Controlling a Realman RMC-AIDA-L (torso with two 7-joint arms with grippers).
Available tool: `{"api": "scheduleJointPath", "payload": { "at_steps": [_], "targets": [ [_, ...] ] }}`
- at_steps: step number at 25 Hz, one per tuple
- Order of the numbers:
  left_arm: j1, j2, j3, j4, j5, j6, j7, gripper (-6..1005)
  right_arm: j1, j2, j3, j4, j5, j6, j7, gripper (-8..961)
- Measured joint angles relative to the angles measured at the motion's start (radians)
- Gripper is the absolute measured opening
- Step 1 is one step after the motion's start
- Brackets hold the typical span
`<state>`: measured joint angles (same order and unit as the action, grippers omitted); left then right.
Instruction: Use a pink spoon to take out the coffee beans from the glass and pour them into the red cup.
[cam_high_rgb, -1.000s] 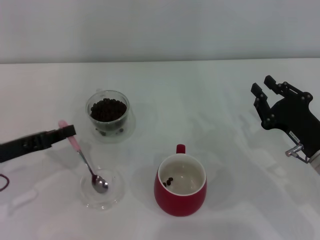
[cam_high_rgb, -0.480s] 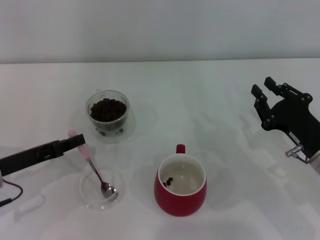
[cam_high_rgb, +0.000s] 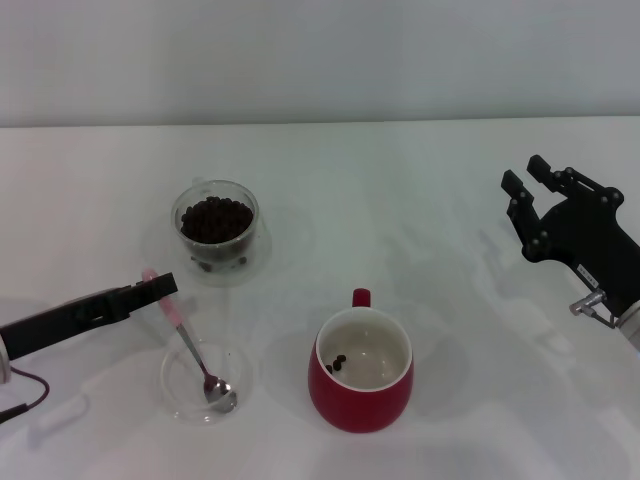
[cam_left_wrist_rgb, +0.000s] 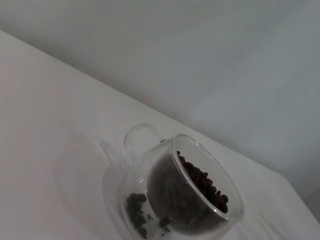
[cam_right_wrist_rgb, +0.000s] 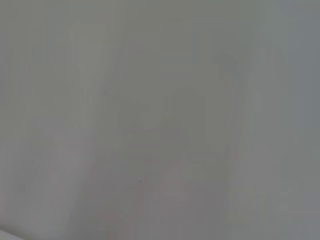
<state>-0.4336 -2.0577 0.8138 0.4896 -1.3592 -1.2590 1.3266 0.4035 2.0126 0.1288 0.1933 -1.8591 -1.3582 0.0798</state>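
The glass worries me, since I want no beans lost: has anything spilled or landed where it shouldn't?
Nothing lies loose on the table. The coffee beans fill the glass, though a few sit low between its double walls. The left gripper holds the pink spoon with its bowl in the shallow clear dish.

The head camera looked down from above at the whole counter (cam_high_rgb: 420, 190). The left wrist camera sat close to the glass (cam_left_wrist_rgb: 185, 200), which both views shared. The right wrist camera faced only blank grey.
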Motion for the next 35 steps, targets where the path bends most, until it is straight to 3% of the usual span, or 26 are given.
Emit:
{"api": "scheduleJointPath", "payload": {
  "at_steps": [3, 9, 14, 24, 35],
  "targets": [
    [0.003, -0.002, 0.0, 0.0, -0.002, 0.004, 0.01, 302, 0.0, 0.0, 0.0, 0.0, -0.002, 0.001, 0.0, 313],
    [0.02, -0.005, 0.0, 0.006, -0.007, 0.038, 0.016, 495, 0.001, 0.0, 0.0, 0.0, -0.005, 0.001, 0.0, 314],
    [0.043, -0.005, -0.031, 0.009, -0.008, 0.077, 0.065, 744, 0.002, 0.0, 0.0, 0.0, -0.006, 0.0, 0.0, 314],
    [0.102, -0.016, -0.238, 0.07, -0.034, -0.029, 0.409, 853, 0.012, 0.0, 0.0, -0.004, 0.0, -0.01, 0.0, 314],
    [0.201, -0.02, -0.245, 0.007, -0.332, -0.027, 0.851, 861, 0.021, 0.0, 0.013, -0.006, 0.004, -0.012, 0.0, 314]
  ]
}}
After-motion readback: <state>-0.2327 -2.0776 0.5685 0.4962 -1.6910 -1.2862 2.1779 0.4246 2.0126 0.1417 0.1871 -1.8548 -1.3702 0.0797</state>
